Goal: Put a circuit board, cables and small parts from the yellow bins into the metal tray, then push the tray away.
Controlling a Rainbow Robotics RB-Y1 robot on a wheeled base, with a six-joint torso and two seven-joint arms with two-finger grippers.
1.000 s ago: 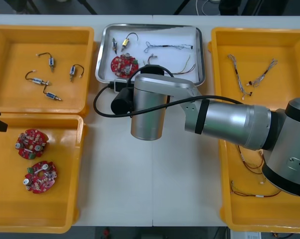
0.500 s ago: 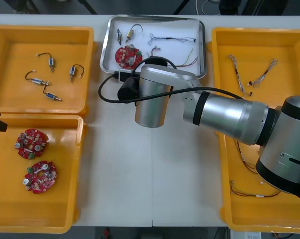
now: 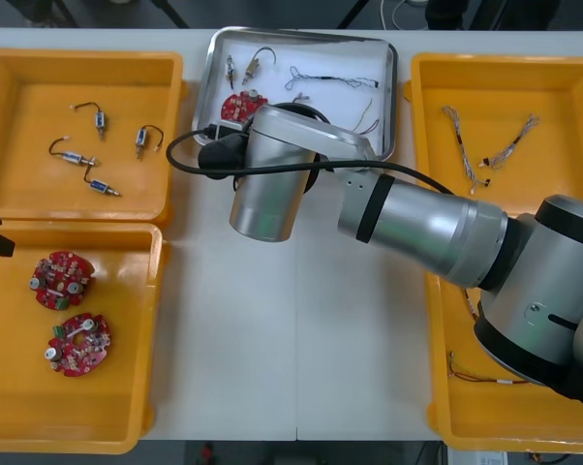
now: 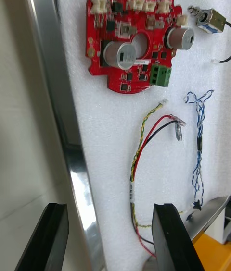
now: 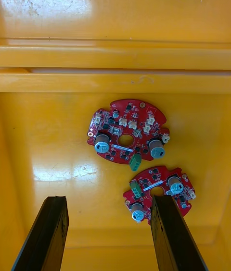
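Right gripper (image 4: 109,209), fingers spread astride the rim of the tray (image 3: 301,33), has pushed it farther back; left gripper (image 5: 108,200) parked, fingers spread.

Shiny metal tray w/ white liner (image 3: 325,53) at table's far edge btwn yellow bins (image 3: 11,194), round red circuit board (image 4: 134,26) flat inside nr left wall, two small metal parts (image 3: 255,65) beyond it, twisted blue/white cable (image 4: 198,141) & red/yellow cable (image 4: 137,155) side by side nr board, apart
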